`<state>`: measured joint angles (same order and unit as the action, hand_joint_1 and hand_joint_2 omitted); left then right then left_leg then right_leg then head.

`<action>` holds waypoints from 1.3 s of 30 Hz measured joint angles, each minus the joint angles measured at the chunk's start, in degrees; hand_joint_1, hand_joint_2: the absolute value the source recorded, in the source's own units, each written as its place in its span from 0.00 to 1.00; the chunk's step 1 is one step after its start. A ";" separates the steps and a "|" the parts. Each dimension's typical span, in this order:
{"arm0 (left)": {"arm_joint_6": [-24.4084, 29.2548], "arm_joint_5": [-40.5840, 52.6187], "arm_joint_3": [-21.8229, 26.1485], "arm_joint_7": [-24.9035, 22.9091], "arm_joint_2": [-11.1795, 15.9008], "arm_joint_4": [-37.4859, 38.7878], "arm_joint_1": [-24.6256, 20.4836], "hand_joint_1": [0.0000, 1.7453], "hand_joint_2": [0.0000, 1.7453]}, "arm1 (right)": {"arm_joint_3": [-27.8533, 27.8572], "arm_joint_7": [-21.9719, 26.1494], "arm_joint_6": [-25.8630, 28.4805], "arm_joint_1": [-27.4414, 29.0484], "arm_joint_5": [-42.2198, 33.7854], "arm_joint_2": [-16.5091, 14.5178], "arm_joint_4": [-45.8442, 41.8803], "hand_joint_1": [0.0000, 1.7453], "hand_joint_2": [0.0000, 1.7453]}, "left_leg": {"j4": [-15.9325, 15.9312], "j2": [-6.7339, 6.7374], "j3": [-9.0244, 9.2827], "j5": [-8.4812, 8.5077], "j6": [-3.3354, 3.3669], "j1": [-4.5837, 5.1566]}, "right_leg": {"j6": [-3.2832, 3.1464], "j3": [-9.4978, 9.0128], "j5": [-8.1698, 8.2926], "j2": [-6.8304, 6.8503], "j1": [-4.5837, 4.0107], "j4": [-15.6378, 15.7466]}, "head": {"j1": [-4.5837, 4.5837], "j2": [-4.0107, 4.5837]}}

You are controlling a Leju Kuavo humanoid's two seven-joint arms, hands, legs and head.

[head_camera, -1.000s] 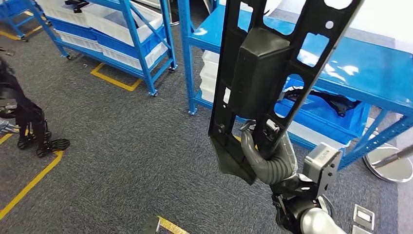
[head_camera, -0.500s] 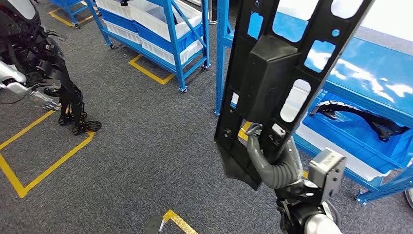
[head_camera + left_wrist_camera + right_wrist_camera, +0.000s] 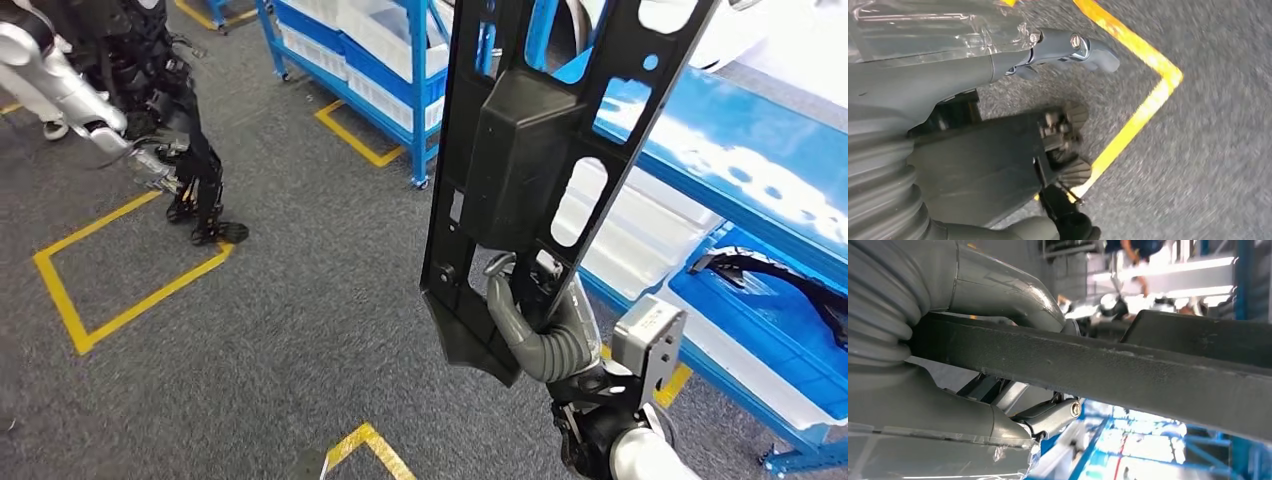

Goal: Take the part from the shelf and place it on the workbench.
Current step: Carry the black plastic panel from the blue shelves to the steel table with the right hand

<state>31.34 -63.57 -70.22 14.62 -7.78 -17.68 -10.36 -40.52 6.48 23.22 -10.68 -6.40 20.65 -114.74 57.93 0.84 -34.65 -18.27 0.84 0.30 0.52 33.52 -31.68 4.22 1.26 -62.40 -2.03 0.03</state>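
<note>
On the far left of the head view, another robot (image 3: 120, 110) stands on grey carpet (image 3: 280, 330) beside a yellow tape square (image 3: 130, 270). Left wrist view: left hand (image 3: 1048, 145) over carpet and a yellow tape corner (image 3: 1143, 110), thumb straight, grey fingers extended with nothing visible between them; the hand is open. Centre of the head view: black plastic part (image 3: 530, 150), long, with cut-outs and a boxy block, held nearly upright and tilted slightly right. Right hand (image 3: 535, 325) rises from the lower edge, fingers clamped round the part's lower section, part extending far above it. Right wrist view: thumb (image 3: 1013, 295) wraps over the part's edge. Behind and right: blue shelf rack (image 3: 720, 150) with white bins (image 3: 630, 240); a second black part (image 3: 770, 275) lies in a blue tray (image 3: 745, 330).
</note>
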 joint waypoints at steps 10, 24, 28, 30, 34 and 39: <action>0.27 -0.66 0.05 -0.02 0.01 0.01 0.04 0.00 1.00 | 0.04 0.60 -0.55 0.12 -0.17 -0.16 0.54 1.00 1.00 | 1.82 -7.18 -0.20 -1.18 -0.77 -0.10 | -0.01 1.48 3.82 -7.77 0.62 2.09 | 2.48 0.01; 0.67 -1.07 0.14 0.08 0.32 0.02 0.28 0.00 1.00 | 0.04 1.31 -0.68 0.06 -0.26 -0.79 0.62 1.00 1.00 | 4.96 1.55 -2.04 -1.35 -2.14 -0.04 | -1.73 -0.84 2.30 0.83 -0.19 2.96 | -0.86 0.01; 0.84 -1.07 0.14 0.32 0.40 0.02 0.45 0.00 1.00 | 0.04 1.34 -0.91 -0.06 -0.30 -1.14 0.62 1.00 1.00 | 1.45 1.62 -1.00 -0.63 -0.97 0.54 | -0.73 -1.35 1.84 2.90 -0.37 3.17 | -0.85 0.01; 0.98 -1.20 0.16 0.40 0.42 0.01 0.51 0.00 1.00 | 0.04 1.37 -1.16 -0.27 -0.42 -1.31 0.66 1.00 1.00 | 0.48 0.23 -0.46 -0.17 -0.40 0.12 | -0.21 -0.92 0.81 1.12 -0.31 1.63 | -0.57 0.01; 1.35 -1.93 0.25 0.49 0.43 0.00 0.58 0.00 1.00 | 0.05 1.41 -2.07 -0.35 -1.21 -1.41 0.77 1.00 1.00 | 0.03 -2.37 0.04 0.02 0.20 -0.09 | 0.11 5.65 -4.50 -3.84 -0.16 -10.76 | 0.85 0.01; 1.49 -2.60 0.52 1.33 0.59 0.01 0.94 0.00 1.00 | 0.02 1.19 -2.46 -0.47 -1.81 -1.42 0.87 1.00 1.00 | 1.44 -6.31 -0.04 -0.94 -0.66 -0.38 | 0.55 2.90 2.68 -6.21 0.62 -1.62 | 2.14 0.02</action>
<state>32.83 -66.17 -69.70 15.95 -7.19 -17.67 -9.42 -40.50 7.67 20.76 -11.15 -8.21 19.23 -113.86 59.37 -5.47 -34.69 -19.21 0.18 -0.09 1.06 36.42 -29.00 -1.99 1.88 -64.02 0.11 0.04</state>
